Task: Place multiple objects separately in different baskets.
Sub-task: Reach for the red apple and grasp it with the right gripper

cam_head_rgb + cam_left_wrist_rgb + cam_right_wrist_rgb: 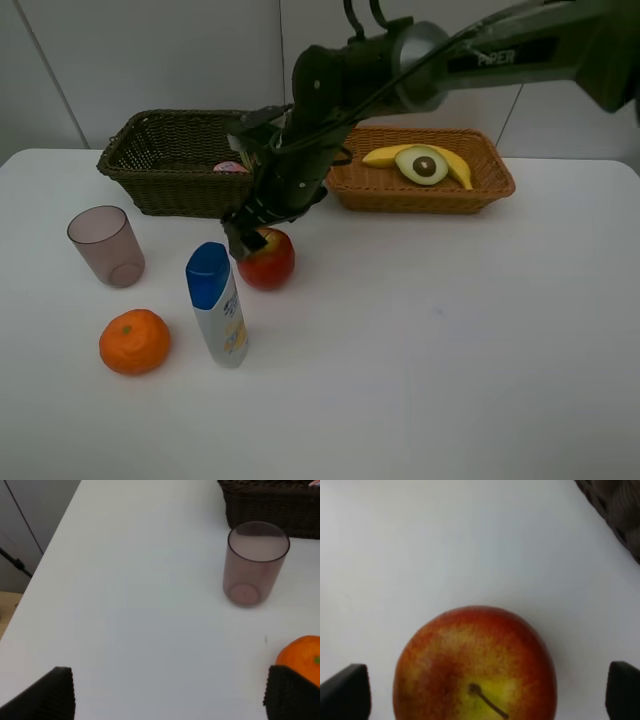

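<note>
The right jaws are held spread wide over the red apple [475, 665], which sits stem-up on the white table [450, 350] between the two dark fingertips [345, 692]. A strip of bare table is seen on either side of the fruit, so nothing is grasped. A corner of the dark olive-brown basket [170, 160] is seen just ahead of these jaws, and a pink item [229, 167] is seen inside it, though only its top shows. The white blue-capped bottle [217, 305] stands upright just beside the apple, outside the jaws. The orange-tan basket [420, 190] is set well apart from the jaws, back along the right arm [400, 70]. The banana [455, 165] is held in it, with the avocado half [422, 164] laid cut face up against the banana. The left jaws are likewise released, and only bare table is seen between them. The translucent pinkish cup [255, 562] stands upright ahead of them, well apart, with the dark basket beyond it. The orange [300, 655] lies just beside one left fingertip [292, 697] and is partly hidden by it. The two do not touch.
</note>
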Tool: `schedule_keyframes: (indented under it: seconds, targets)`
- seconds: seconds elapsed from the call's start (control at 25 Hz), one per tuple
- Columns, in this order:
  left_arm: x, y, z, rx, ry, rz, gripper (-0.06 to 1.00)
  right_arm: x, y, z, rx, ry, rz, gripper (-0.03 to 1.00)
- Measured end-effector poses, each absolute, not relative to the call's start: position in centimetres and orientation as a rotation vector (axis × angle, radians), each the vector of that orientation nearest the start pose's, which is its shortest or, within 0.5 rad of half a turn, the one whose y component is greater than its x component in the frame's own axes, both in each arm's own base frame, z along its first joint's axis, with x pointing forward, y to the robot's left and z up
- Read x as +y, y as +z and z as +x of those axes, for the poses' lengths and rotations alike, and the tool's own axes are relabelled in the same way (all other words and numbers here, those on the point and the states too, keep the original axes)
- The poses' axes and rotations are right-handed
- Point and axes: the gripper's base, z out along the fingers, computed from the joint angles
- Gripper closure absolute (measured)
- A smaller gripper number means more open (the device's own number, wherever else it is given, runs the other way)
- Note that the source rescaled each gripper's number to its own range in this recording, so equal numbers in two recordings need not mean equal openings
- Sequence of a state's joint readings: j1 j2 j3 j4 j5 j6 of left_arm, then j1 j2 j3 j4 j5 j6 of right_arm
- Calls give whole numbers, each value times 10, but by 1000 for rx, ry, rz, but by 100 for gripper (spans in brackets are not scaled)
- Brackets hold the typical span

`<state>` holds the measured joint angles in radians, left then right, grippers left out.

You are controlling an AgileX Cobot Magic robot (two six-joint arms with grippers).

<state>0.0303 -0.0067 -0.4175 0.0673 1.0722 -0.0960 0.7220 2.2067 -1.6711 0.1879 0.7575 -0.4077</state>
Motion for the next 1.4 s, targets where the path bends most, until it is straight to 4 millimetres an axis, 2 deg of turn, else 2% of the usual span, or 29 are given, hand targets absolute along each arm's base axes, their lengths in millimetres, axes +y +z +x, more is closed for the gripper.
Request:
schedule_keyframes:
  seconds: [0.24,1.32,1.4]
  targets:
    - [5,253,2,2126,43,-135,-5,318,145,343,2459,297,-1363,-2]
    - [5,253,2,2126,43,-135,-5,318,145,343,2459,298,-1361,-2]
    - [5,253,2,2126,43,-135,-5,318,145,343,2458,297,-1362,1]
